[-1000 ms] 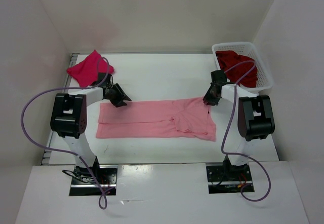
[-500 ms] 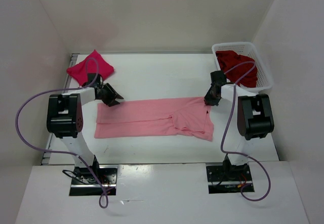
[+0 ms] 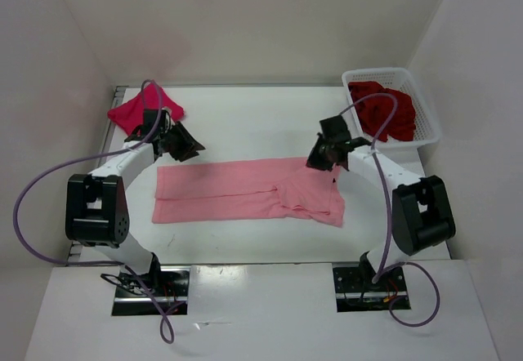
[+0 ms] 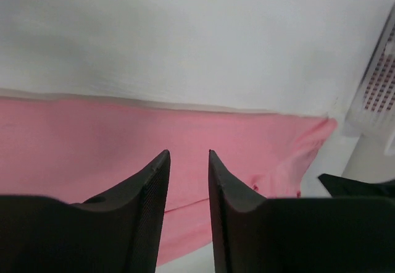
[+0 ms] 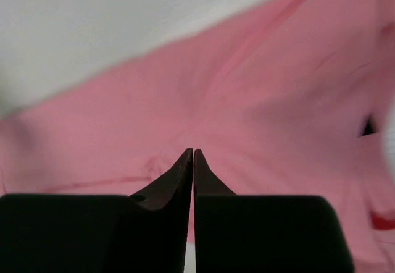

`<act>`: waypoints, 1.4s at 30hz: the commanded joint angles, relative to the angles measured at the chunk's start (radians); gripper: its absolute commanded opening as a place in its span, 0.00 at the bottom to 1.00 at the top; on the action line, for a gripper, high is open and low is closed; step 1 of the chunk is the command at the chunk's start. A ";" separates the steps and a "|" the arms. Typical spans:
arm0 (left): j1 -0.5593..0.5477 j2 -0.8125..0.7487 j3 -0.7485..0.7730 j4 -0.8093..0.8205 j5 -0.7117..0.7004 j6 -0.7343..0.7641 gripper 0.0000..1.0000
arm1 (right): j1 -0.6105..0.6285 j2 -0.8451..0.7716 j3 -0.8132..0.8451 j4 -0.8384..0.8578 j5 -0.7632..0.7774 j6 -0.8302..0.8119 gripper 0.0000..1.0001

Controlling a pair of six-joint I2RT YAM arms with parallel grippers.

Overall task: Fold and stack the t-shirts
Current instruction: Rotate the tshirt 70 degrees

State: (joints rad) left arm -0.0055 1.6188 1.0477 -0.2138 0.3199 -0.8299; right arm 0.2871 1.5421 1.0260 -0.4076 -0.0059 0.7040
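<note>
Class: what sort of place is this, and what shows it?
Likely a robot lab test cell: plain white walls around a table, two bolted-down arms, a salmon t-shirt laid flat.

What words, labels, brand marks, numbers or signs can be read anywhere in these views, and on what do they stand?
None can be read.
The light salmon t-shirt, the crimson-pink t-shirt, the dark red t-shirt and the white basket show no print or tag.
The left arm and the right arm show no legible marking in the top view; anything there is too small to tell.
</note>
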 commanded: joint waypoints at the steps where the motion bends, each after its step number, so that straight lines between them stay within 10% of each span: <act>1: -0.051 -0.042 0.032 -0.018 0.016 0.070 0.37 | 0.110 0.015 -0.105 0.022 -0.089 0.103 0.03; 4: -0.070 -0.068 0.032 -0.039 0.016 0.104 0.23 | 0.159 0.068 -0.130 0.045 -0.089 0.155 0.03; 12: -0.116 -0.142 0.002 -0.082 0.027 0.138 0.27 | 0.112 0.304 0.067 0.064 -0.089 0.121 0.03; 17: -0.116 -0.210 -0.018 -0.113 0.016 0.138 0.33 | 0.072 0.809 0.850 -0.121 -0.144 0.028 0.02; 22: -0.134 -0.256 -0.018 -0.151 0.007 0.108 0.47 | 0.101 1.222 2.007 -0.473 -0.254 -0.008 0.16; 26: -0.134 -0.275 -0.028 -0.151 -0.013 0.097 0.55 | 0.159 0.783 1.412 -0.307 -0.172 -0.119 0.51; 30: -0.122 -0.266 -0.028 -0.162 -0.013 0.097 0.57 | 0.159 0.488 1.003 -0.116 -0.198 -0.123 0.62; 32: -0.106 -0.266 -0.018 -0.162 -0.002 0.109 0.57 | 0.188 0.365 0.761 -0.057 -0.241 -0.101 0.60; 35: -0.074 -0.255 -0.018 -0.180 -0.002 0.141 0.48 | 0.291 0.320 0.533 0.025 -0.275 -0.058 0.03; 36: -0.062 -0.255 -0.018 -0.180 -0.002 0.152 0.44 | 0.322 0.320 0.482 0.061 -0.275 -0.038 0.00; 39: -0.051 -0.255 -0.018 -0.202 -0.012 0.163 0.30 | 0.420 0.358 0.356 0.185 -0.330 0.057 0.02; 42: -0.042 -0.255 -0.018 -0.213 -0.024 0.181 0.27 | 0.492 0.418 0.356 0.256 -0.330 0.113 0.37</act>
State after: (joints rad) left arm -0.0536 1.3659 1.0245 -0.4099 0.3046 -0.6865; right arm 0.7223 1.9015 1.4193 -0.2646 -0.3023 0.7437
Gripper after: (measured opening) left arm 0.282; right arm 0.242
